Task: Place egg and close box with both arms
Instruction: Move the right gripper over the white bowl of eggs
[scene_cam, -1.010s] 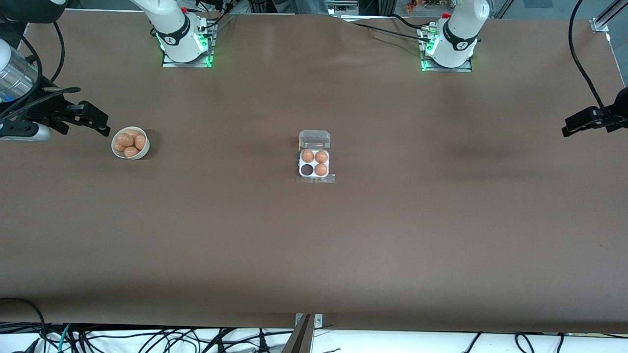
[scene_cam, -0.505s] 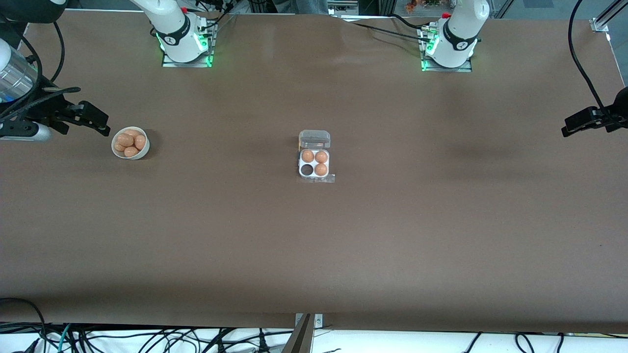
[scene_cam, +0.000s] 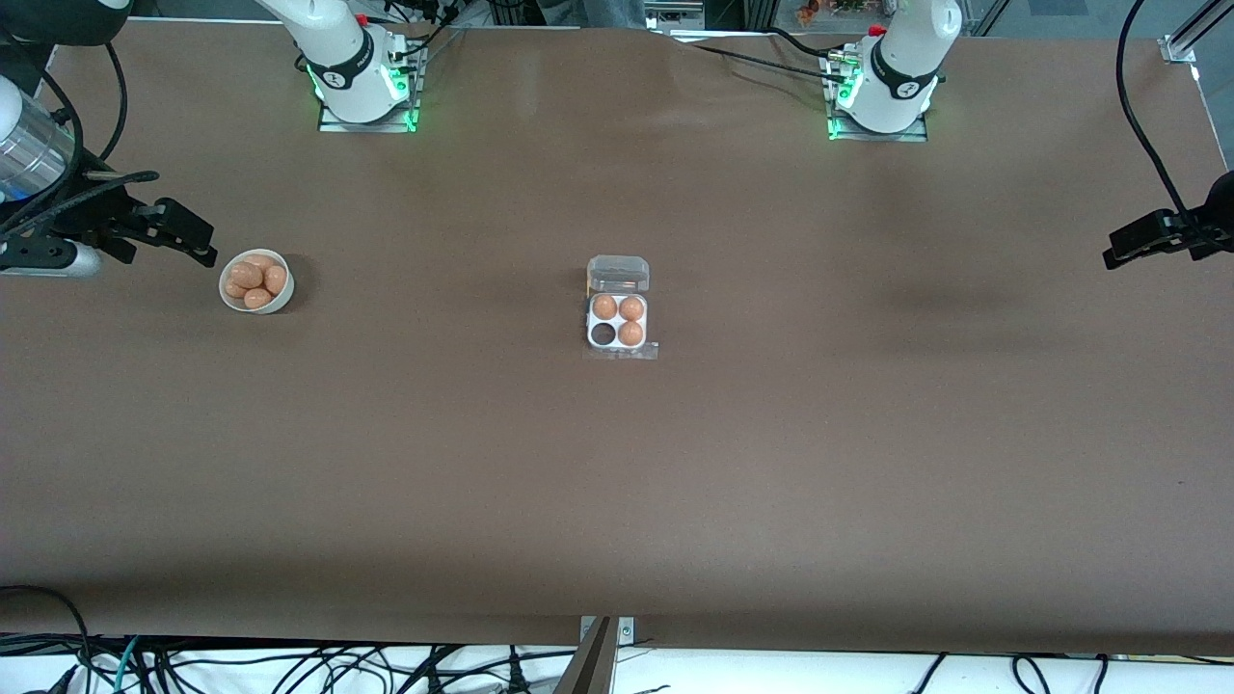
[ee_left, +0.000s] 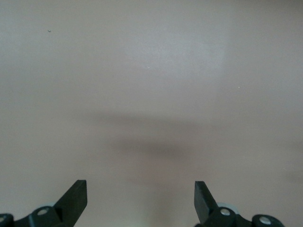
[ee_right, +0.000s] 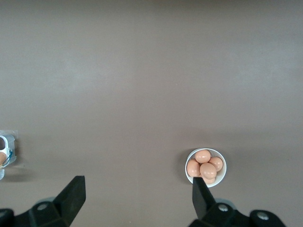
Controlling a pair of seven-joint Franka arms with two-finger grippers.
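Left claw [ee_left: 140, 198] and right claw [ee_right: 138, 195] spread wide, both empty

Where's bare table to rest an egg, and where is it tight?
Bare table spans everything nearer the front camera than the box, and between box and bowl. Tight only at the bowl, beside the open right gripper. The open left gripper waits over bare table.
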